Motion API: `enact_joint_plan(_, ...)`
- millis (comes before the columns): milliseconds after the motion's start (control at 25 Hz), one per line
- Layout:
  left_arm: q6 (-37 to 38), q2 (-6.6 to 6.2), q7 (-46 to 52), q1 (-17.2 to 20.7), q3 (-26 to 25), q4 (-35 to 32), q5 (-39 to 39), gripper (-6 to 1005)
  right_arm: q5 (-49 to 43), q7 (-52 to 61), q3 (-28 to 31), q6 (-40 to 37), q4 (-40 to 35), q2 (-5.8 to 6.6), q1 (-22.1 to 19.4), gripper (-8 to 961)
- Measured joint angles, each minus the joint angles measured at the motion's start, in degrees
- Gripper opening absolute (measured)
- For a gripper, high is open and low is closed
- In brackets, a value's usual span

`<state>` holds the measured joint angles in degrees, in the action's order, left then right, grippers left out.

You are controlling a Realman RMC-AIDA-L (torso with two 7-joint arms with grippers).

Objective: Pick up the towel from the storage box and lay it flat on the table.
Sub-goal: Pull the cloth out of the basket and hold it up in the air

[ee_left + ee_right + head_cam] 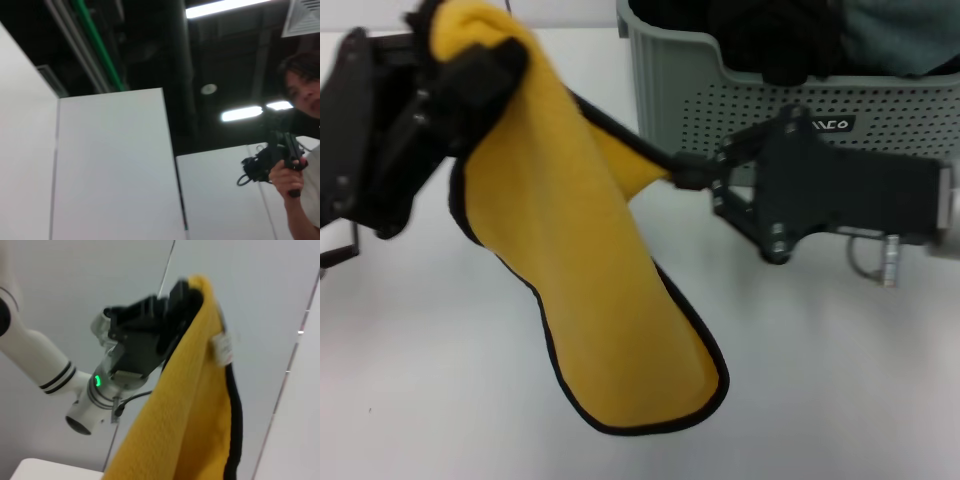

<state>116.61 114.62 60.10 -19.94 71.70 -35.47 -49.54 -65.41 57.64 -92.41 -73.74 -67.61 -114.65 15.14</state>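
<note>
1. Mustard-yellow plush, black-trimmed: the towel, out of the storage box and hanging in the air above the table, lower end loose and not touching the white top.
2. Held at two places: top pinched in the left gripper, high on the left; one edge pinched by the right gripper, just in front of the box wall.
3. Left jaws clamped on a thin pinch of cloth; right fingertips closed narrow on the trimmed edge, cloth pulled into a ridge between the two holds.
4. Seen from the right wrist: same yellow cloth draped from the left gripper, small white label near the top edge.
5. Likely soft, light and limp; no stiffness, folds under own weight, sags between holds. Plush pile probably grippy rather than slippery; nothing fragile.
6. Best taken at corners or along the black trim, well apart, so the cloth spreads instead of bunching; the present thin pinch in the left jaws looks fit for spreading.
7. Inside the box: a black cloth and a grey-teal cloth, untouched.
</note>
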Motion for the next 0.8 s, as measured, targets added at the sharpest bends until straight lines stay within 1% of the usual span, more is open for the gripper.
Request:
enact_joint_plan(80,-0.05,-1.09,2.7,0.63,-1.34,-0.34,-0.82,28,-2.14,3.16,1.95,-0.14,-6.9,0.1,-4.09,12)
enact_joint_plan(120,-0.09,-1.96,4.59,0.76,-1.94,-0.5,-1.36,28,-3.67,5.29,3.63,-0.54,-11.07,-0.06,-6.36,12)
enact_joint_plan(200,-0.12,-3.81,7.86,0.79,-2.91,-0.66,-2.61,28,-5.89,9.06,6.58,-1.88,-17.08,-0.4,-9.83,10)
enact_joint_plan(240,-0.13,-4.78,9.78,0.56,-3.3,-0.91,-3.83,28,-6.3,10.92,8.45,-3.22,-19.96,-0.52,-11.19,10)
enact_joint_plan(320,-0.15,-5.97,12.62,-0.12,-4.19,-2.4,-6.57,28,-5.9,14.07,11.91,-6.17,-23.16,-0.61,-12.56,9)
enact_joint_plan(360,-0.15,-6.32,14.56,-0.52,-4.97,-3.81,-8.57,28,-5.5,15.8,14.02,-7.59,-24.18,-0.66,-12.8,9)
enact_joint_plan(440,-0.16,-6.61,18.71,-1.43,-6.94,-7.17,-12.89,28,-4.65,19.18,17.79,-9.81,-25.58,-0.71,-12.81,9)
enact_joint_plan(600,-0.16,-6.75,26.19,-3.09,-11.43,-12.46,-20.12,28,-2.79,24.05,24.47,-12.48,-27.95,-0.75,-12.66,9)
enact_joint_plan(720,-0.21,-6.66,29.86,-3.69,-14.49,-14.85,-23.3,28,-1.26,27.16,28.57,-14.94,-29.05,-0.75,-12.29,9)
enact_joint_plan(800,-0.25,-6.65,31.4,-4.49,-15.51,-15.37,-24.67,29,-0.95,29.79,30.65,-17.22,-29.32,-0.7,-11.99,9)
